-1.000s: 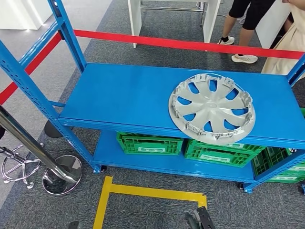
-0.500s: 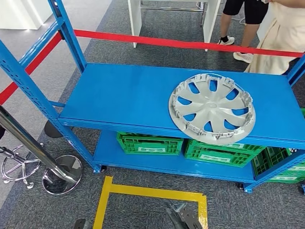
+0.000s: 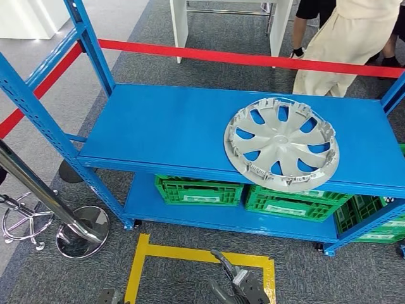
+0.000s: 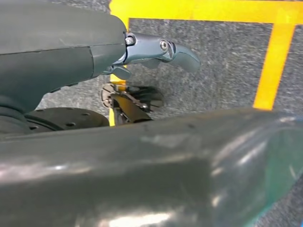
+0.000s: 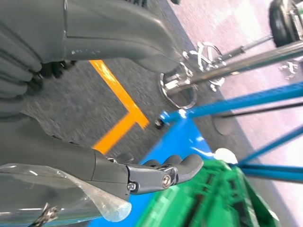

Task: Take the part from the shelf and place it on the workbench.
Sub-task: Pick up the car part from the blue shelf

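The part is a silver wheel cover (image 3: 281, 144) with curved spokes, lying flat on the right half of the blue shelf's top board (image 3: 162, 126), its near rim at the board's front edge. My right hand (image 3: 236, 285) is low over the carpet in front of the shelf, well short of the cover. In the right wrist view its fingers (image 5: 157, 174) stretch out with nothing in them. My left hand (image 3: 111, 296) just shows by the yellow tape at the bottom of the head view. The left wrist view has its fingers (image 4: 157, 49) held straight and empty above the floor.
Green crates (image 3: 198, 190) fill the shelf's lower board under the cover. A red barrier tape (image 3: 248, 60) runs behind the shelf, and a person in beige (image 3: 343, 44) stands there. A chrome stanchion base (image 3: 78, 231) sits at the left. Yellow tape (image 3: 191, 256) marks the carpet.
My right hand has come further up into the head view and shifted left. The person in beige has walked left behind the shelf. The wheel cover has not moved.
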`<act>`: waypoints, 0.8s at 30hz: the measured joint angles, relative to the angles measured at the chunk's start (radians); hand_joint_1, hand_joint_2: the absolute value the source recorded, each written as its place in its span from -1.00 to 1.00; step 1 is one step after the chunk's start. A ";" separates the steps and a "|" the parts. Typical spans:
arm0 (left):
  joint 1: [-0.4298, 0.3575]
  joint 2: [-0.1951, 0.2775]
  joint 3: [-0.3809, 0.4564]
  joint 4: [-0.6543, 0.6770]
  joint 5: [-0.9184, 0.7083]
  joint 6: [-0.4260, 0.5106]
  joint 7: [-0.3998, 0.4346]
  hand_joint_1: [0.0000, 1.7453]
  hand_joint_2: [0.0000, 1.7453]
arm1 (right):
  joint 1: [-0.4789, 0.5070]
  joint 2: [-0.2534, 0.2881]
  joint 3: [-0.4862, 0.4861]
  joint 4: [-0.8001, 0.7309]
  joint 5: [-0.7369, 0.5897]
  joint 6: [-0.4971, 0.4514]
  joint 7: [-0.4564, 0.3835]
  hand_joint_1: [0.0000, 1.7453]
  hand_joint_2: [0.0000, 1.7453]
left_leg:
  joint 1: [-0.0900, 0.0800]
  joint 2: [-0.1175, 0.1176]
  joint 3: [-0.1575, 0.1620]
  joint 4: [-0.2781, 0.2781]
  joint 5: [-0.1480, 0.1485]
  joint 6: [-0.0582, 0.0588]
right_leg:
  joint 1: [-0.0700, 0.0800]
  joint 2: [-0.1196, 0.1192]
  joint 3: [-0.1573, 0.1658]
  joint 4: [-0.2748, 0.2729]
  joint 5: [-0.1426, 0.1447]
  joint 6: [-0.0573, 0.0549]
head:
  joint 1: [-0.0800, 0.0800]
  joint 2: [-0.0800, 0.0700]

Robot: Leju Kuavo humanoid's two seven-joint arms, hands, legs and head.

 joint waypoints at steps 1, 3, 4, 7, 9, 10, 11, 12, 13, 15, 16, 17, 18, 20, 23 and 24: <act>0.000 0.000 0.001 0.001 -0.001 -0.004 -0.009 -1.00 -1.00 | 0.009 0.000 -0.017 -0.023 0.023 0.000 0.000 -1.00 1.00 | 0.000 0.000 0.000 0.000 0.000 0.000 | 0.000 0.000 0.000 0.000 0.000 0.000 | 0.000 0.000; 0.000 -0.001 0.005 0.003 -0.004 -0.013 -0.027 -1.00 -1.00 | 0.026 0.000 -0.051 -0.069 0.069 -0.001 0.000 -1.00 1.00 | 0.000 0.000 0.000 0.000 0.000 0.000 | 0.000 0.000 0.000 0.000 0.000 0.000 | 0.000 0.000; 0.000 -0.001 0.006 0.004 -0.006 -0.017 -0.036 -1.00 -1.00 | 0.034 0.000 -0.067 -0.092 0.091 -0.001 0.000 -1.00 1.00 | 0.000 0.000 0.000 0.000 0.000 0.000 | 0.000 0.000 0.000 0.000 0.000 0.000 | 0.000 0.000; 0.000 -0.002 0.011 0.007 -0.011 -0.030 -0.063 -1.00 -1.00 | 0.060 0.003 -0.118 -0.158 0.163 -0.001 0.000 -1.00 1.00 | 0.000 0.000 0.000 0.000 0.000 0.000 | 0.000 0.000 0.000 0.000 0.000 0.000 | 0.000 0.000; 0.000 -0.003 0.014 0.008 -0.013 -0.040 -0.080 -1.00 -1.00 | 0.075 0.007 -0.150 -0.197 0.209 -0.001 0.000 -1.00 1.00 | 0.000 0.000 0.000 0.000 0.000 0.000 | 0.000 0.000 0.000 0.000 0.000 0.000 | 0.000 0.000; 0.000 -0.003 0.016 0.008 -0.013 -0.047 -0.087 -1.00 -1.00 | 0.083 0.010 -0.165 -0.218 0.232 0.000 -0.001 -1.00 1.00 | 0.000 0.000 0.000 0.000 0.000 0.000 | 0.000 0.000 0.000 0.000 0.000 0.000 | 0.000 0.000; 0.000 -0.004 0.018 0.009 -0.013 -0.054 -0.093 -1.00 -1.00 | 0.090 0.012 -0.178 -0.240 0.254 0.001 -0.003 -1.00 1.00 | 0.000 0.000 0.000 0.000 0.000 0.000 | 0.000 0.000 0.000 0.000 0.000 0.000 | 0.000 0.000; 0.000 -0.004 0.021 0.010 -0.013 -0.062 -0.096 -1.00 -1.00 | 0.098 0.015 -0.191 -0.264 0.275 0.002 -0.004 -1.00 1.00 | 0.000 0.000 0.000 0.000 0.000 0.000 | 0.000 0.000 0.000 0.000 0.000 0.000 | 0.000 0.000; 0.000 -0.004 0.023 0.011 -0.013 -0.069 -0.098 -1.00 -1.00 | 0.104 0.018 -0.202 -0.291 0.297 0.003 -0.003 -1.00 1.00 | 0.000 0.000 0.000 0.000 0.000 0.000 | 0.000 0.000 0.000 0.000 0.000 0.000 | 0.000 0.000; 0.000 -0.004 0.028 0.013 -0.012 -0.083 -0.098 -1.00 -1.00 | 0.113 0.024 -0.220 -0.341 0.338 0.003 0.004 -1.00 1.00 | 0.000 0.000 0.000 0.000 0.000 0.000 | 0.000 0.000 0.000 0.000 0.000 0.000 | 0.000 0.000; 0.000 -0.004 0.031 0.014 -0.011 -0.091 -0.096 -1.00 -1.00 | 0.115 0.028 -0.227 -0.364 0.360 -0.002 0.009 -1.00 1.00 | 0.000 0.000 0.000 0.000 0.000 0.000 | 0.000 0.000 0.000 0.000 0.000 0.000 | 0.000 0.000; 0.000 -0.005 0.034 0.015 -0.010 -0.099 -0.094 -1.00 -1.00 | 0.116 0.031 -0.234 -0.384 0.386 -0.011 0.014 -1.00 1.00 | 0.000 0.000 0.000 0.000 0.000 0.000 | 0.000 0.000 0.000 0.000 0.000 0.000 | 0.000 0.000; 0.000 -0.005 0.037 0.016 -0.009 -0.107 -0.091 -1.00 -1.00 | 0.117 0.035 -0.241 -0.403 0.414 -0.025 0.018 -1.00 1.00 | 0.000 0.000 0.000 0.000 0.000 0.000 | 0.000 0.000 0.000 0.000 0.000 0.000 | 0.000 0.000; 0.000 -0.005 0.041 0.017 -0.008 -0.118 -0.086 -1.00 -1.00 | 0.118 0.043 -0.253 -0.438 0.475 -0.060 0.024 -1.00 1.00 | 0.000 0.000 0.000 0.000 0.000 0.000 | 0.000 0.000 0.000 0.000 0.000 0.000 | 0.000 0.000; 0.000 -0.005 0.046 0.018 -0.008 -0.121 -0.076 -1.00 -1.00 | 0.120 0.055 -0.267 -0.489 0.568 -0.121 0.035 -1.00 1.00 | 0.000 0.000 0.000 0.000 0.000 0.000 | 0.000 0.000 0.000 0.000 0.000 0.000 | 0.000 0.000; 0.000 -0.005 0.047 0.018 -0.009 -0.120 -0.074 -1.00 -1.00 | 0.120 0.058 -0.271 -0.504 0.601 -0.143 0.040 -1.00 1.00 | 0.000 0.000 0.000 0.000 0.000 0.000 | 0.000 0.000 0.000 0.000 0.000 0.000 | 0.000 0.000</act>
